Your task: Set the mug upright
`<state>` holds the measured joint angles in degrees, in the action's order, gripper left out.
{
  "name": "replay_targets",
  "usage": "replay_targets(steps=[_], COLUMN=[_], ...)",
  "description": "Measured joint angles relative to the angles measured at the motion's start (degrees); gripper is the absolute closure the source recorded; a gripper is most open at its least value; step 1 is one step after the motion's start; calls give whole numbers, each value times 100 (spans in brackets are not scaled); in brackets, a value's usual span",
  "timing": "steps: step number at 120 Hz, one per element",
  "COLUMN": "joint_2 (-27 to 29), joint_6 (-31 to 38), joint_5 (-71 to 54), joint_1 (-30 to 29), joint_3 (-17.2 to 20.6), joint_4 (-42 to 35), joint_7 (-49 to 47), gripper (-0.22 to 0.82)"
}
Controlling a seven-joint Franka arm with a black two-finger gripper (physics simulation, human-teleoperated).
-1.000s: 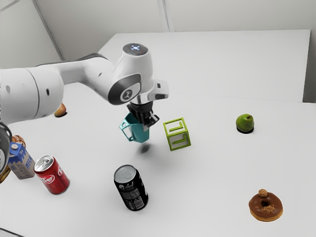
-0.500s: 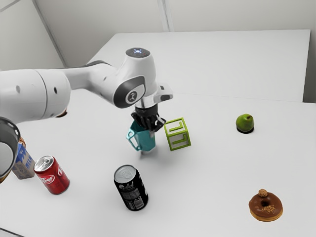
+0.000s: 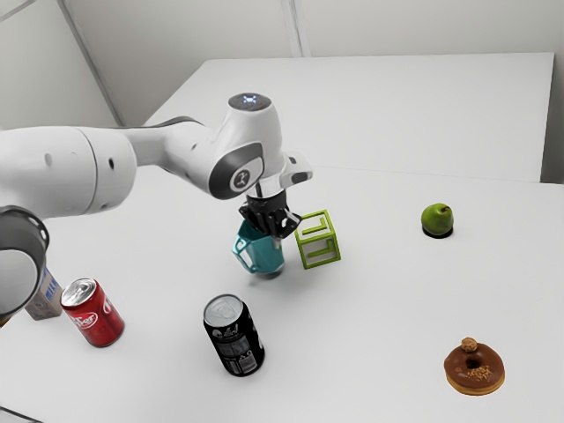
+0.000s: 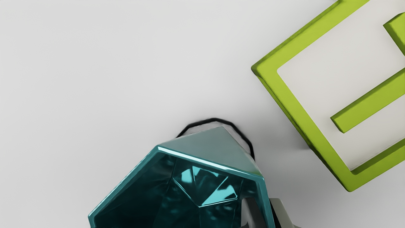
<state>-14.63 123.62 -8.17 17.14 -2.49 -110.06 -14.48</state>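
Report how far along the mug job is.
Done: the mug opens upward, its wall gripped, one finger of the gripper inside. In hand: it looks slightly tilted, on or just above the table; I can't tell which. Left, probably: levelling it and letting go.

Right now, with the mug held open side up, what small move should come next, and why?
I'd probably ease the gripper down slightly, levelling the mug until its base sits flat. Its mouth faces up, but it looks a little tilted and the gripper pinches its wall, so letting go now might tip it.
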Motion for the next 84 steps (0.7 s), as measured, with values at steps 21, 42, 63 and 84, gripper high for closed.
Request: replay_targets(steps=[21,42,63,84], joint_2=[-30,-58,2,172], joint_6=[98,140,157,154], joint_5=[-2,41,75,84], joint_1=[0,2,7,8], joint_3=[-5,-6,-6,-6], joint_4=[0,0,-7,-22], joint_7=[-65,-82,-78,-74], gripper=[78,69,42,25])
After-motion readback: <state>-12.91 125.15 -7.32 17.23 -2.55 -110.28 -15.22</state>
